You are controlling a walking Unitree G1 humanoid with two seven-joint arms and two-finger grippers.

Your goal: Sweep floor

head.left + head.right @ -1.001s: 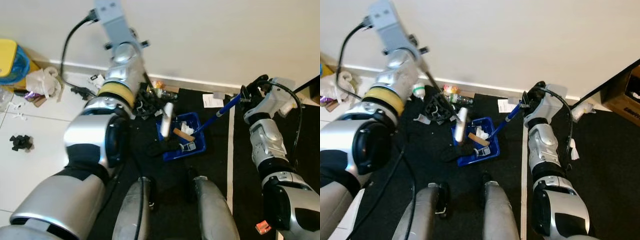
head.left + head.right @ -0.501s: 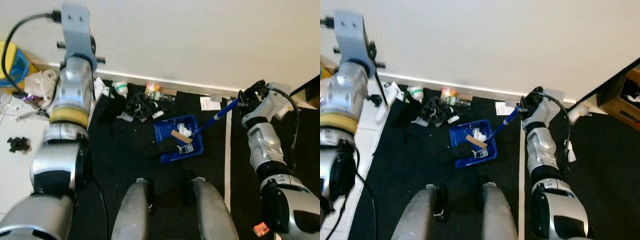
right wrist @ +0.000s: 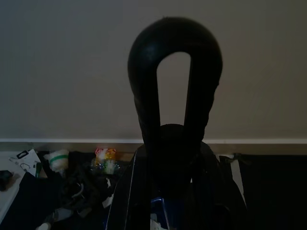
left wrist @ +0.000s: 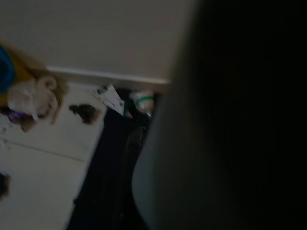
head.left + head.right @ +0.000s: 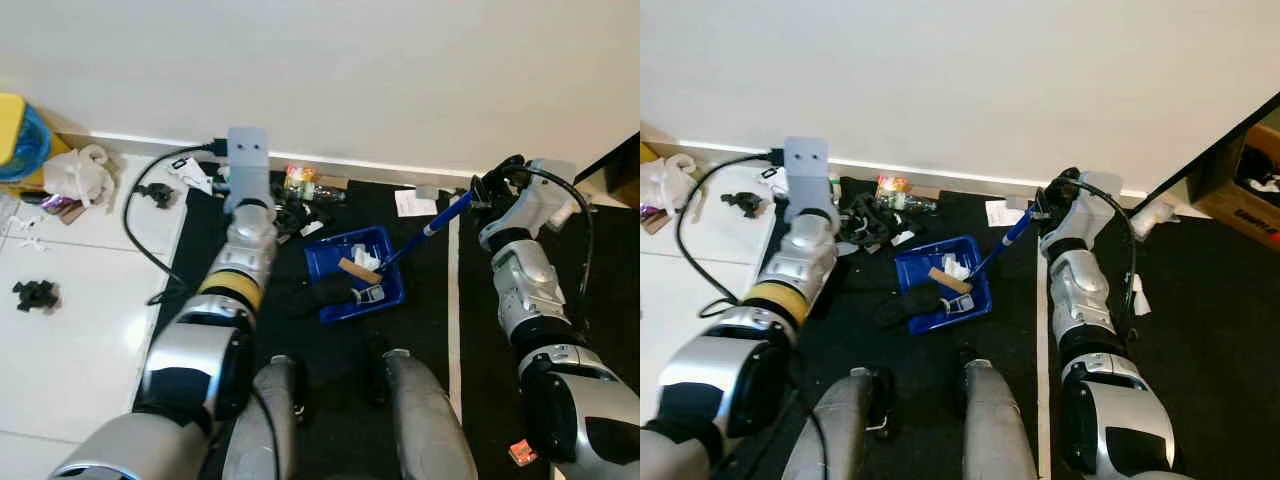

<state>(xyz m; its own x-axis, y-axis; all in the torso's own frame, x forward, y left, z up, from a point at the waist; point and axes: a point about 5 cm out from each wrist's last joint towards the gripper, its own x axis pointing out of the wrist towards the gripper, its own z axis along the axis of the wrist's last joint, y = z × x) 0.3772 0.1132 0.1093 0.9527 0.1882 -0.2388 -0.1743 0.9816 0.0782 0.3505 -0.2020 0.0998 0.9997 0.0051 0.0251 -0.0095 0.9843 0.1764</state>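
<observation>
The right gripper [image 5: 487, 190] is pinching the blue dustpan handle [image 5: 432, 228] at two o'clock; the dustpan [image 5: 357, 273], holding scraps, is lying centre. It looks light and stiff, best held high on the handle. Whether the left gripper's fingers are spread or together cannot be told.

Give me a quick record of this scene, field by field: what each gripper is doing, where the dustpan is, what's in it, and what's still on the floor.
right gripper: shut on the dustpan handle
left arm: stretched toward the wall, over the mat
dustpan: blue, on the black mat, before the robot's feet
dustpan contents: wooden piece, white scraps
litter left: dark pile and wrappers by the skirting board
side floor: white bag on tiles
</observation>
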